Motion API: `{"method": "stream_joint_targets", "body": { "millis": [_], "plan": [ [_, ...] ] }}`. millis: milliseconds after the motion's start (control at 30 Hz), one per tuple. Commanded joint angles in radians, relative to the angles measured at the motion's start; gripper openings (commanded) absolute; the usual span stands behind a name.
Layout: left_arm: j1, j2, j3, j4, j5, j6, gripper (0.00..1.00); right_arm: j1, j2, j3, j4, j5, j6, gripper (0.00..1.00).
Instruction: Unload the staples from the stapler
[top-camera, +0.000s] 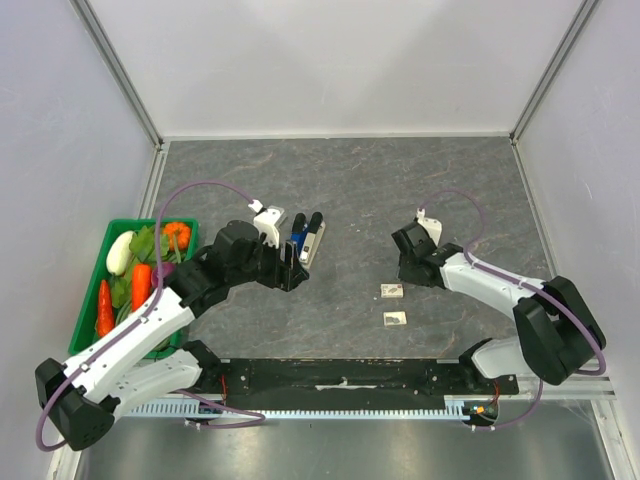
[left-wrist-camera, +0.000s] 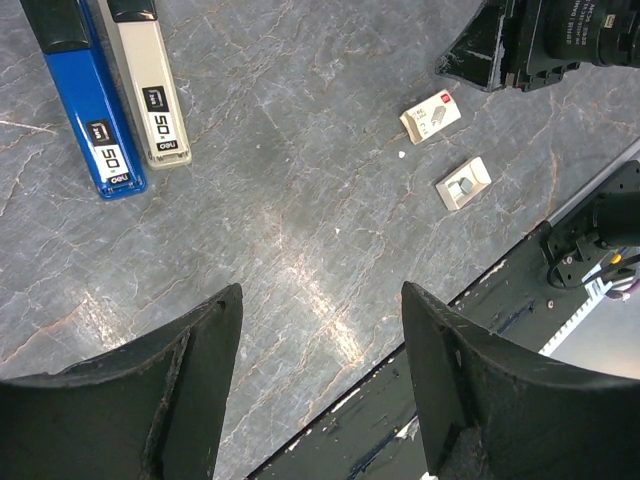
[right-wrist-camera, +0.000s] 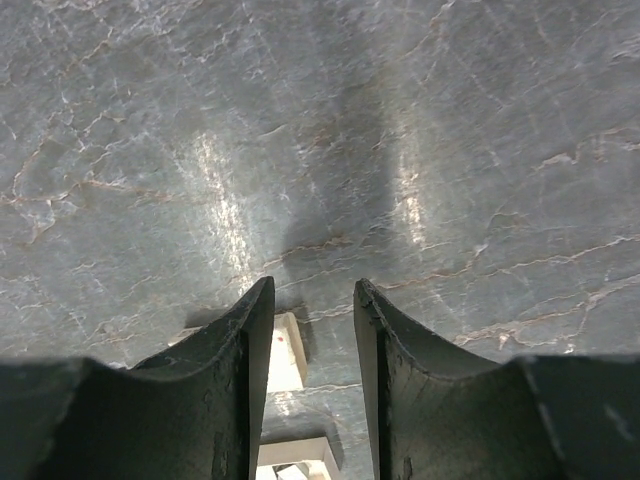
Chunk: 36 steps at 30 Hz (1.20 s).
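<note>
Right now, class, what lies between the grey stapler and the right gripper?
Nothing but bare table. The top view shows no object between the stapler and the right gripper.

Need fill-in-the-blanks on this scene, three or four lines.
1. The grey stapler lies beside the other stapler, which is ___.
2. The basket of vegetables is ___.
3. The number of small boxes on the table is ___.
Missing: blue; green; two.
</note>
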Motion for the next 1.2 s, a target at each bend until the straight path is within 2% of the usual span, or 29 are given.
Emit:
{"method": "stream_joint_targets", "body": {
  "millis": [0, 1167],
  "plan": [
    [-0.002, -0.028, 0.001, 0.004, -0.007, -0.004, 0.71, 0.023, -0.01, -0.025, 0.045, -0.039, 0.037, 0.45],
    [-0.002, -0.098, -0.005, -0.003, 0.002, -0.003, 0.71, 0.375, 0.085, -0.007, 0.065, -0.029, 0.326, 0.45]
  ]
}}
